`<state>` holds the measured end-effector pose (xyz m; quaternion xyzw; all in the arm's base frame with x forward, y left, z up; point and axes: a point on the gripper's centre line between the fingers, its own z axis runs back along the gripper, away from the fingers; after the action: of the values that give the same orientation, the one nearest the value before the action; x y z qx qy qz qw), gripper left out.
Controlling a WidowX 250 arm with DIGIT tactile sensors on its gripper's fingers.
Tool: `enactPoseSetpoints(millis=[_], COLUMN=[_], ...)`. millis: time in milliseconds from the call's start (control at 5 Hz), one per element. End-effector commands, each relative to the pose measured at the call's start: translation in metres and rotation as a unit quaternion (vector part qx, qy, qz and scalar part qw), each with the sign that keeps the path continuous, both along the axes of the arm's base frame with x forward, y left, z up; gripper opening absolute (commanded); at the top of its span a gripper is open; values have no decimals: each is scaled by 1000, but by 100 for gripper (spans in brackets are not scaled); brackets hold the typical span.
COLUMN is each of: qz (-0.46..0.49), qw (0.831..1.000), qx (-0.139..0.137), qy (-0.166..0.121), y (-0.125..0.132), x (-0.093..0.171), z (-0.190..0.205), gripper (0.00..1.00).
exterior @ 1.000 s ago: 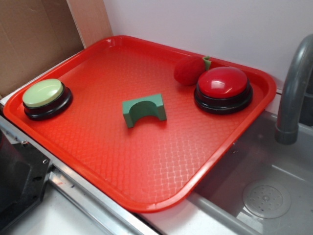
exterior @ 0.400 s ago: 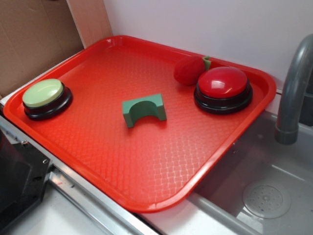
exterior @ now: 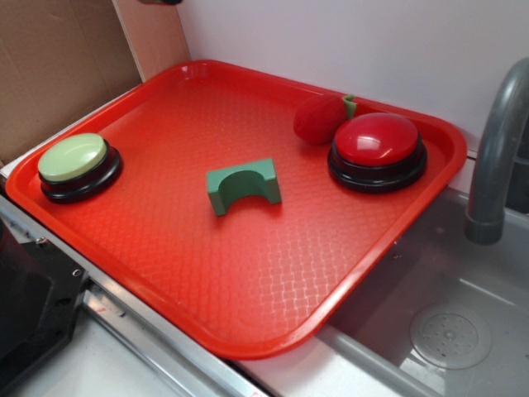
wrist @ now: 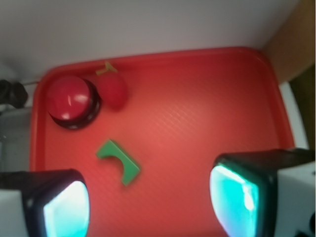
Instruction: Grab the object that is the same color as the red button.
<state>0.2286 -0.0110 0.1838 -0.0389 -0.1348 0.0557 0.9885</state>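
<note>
The red tray carries everything, and the red button near its far right corner sits just beside the red toy fruit, crowding that side. The fruit looks light, matte and slightly soft, best pinched across its rounded body from the open side. The end effector hangs open high above; the green arch block lies apart.

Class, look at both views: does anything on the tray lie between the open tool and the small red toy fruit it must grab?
Nothing on the tray lies between the tool and the red toy fruit, which touches the red button.
</note>
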Motion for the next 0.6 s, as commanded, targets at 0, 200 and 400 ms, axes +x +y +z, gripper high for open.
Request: enactPoseSetpoints(millis=[0,200,400], qz=[5,12,45], qw=[999,1000,998], qx=[-20,-25,12], qy=[-36,13,31], y=[-26,-40,-48], x=[61,80,90], z=[-38,-66,-82], gripper=[100,100,100])
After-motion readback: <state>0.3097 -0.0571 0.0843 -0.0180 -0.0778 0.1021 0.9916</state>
